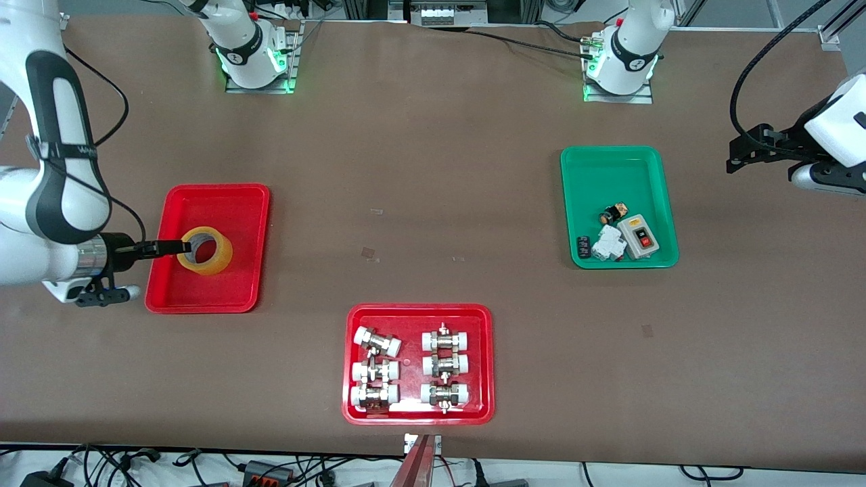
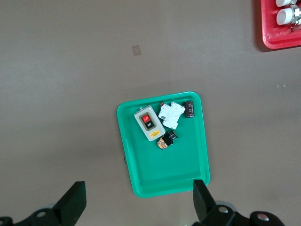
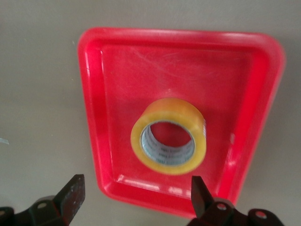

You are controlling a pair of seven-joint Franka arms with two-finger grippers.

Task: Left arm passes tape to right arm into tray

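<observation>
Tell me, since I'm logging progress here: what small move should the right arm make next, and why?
Probably lift the right gripper straight up and away: the tape already lies in the red tray and the wrist view shows its fingers spread, gripping nothing.

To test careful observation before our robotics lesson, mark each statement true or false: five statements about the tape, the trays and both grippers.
1. The tape lies in the plain red tray. True.
2. The right gripper is shut on the tape. False: its fingers are open, over the tray, with the tape lying unclamped.
3. The green tray holds a grey switch box. True.
4. The left gripper holds the tape. False: it is open and empty, over the table at the left arm's end.
5. The red tray of fittings lies farther from the front camera than the green tray. False: it lies nearer.
</observation>
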